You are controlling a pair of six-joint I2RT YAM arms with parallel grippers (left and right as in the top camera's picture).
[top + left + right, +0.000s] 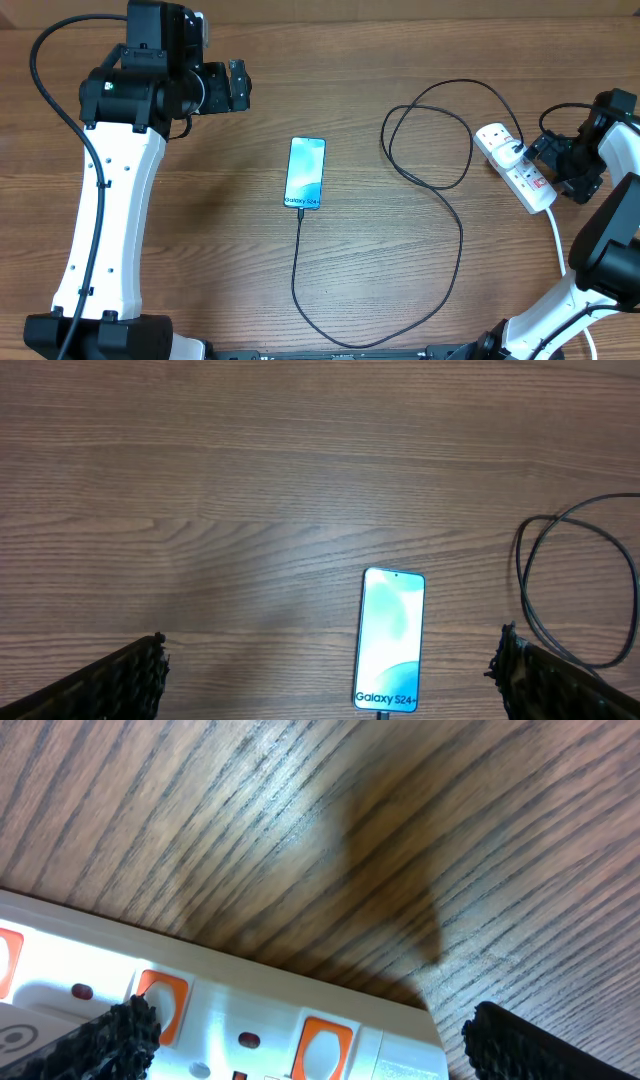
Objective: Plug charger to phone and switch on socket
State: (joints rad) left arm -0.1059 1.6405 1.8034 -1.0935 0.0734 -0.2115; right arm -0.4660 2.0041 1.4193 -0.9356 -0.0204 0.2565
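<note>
Phone lies flat mid-bench. Its screen is lit blue-cyan, with "Galaxy S24+" text along the near short edge. Charger tip meets that near edge and looks seated. The left wrist view shows the dark tip touching the phone's edge at the frame bottom.

From the phone the cable runs toward the near side and curves right along the near bench edge. It then climbs far, makes a loose loop right of centre, and ends at a white plug on the socket.

Socket is a white strip lying diagonal at the far right, its far end angled left. A thick white cord leaves its near end and heads toward the near edge. Orange-red switch marks show along the strip. Cannot tell whether any switch is on or off.

Left end effector is released, with fingers wide apart and nothing between them. It hangs over bare bench to the far left of the phone, well apart from it.

Right end effector is released, with fingers spread. It sits just over the socket at the strip's right side. The right wrist view shows two orange switch marks between the fingers. Cannot tell whether it touches the socket.
</note>
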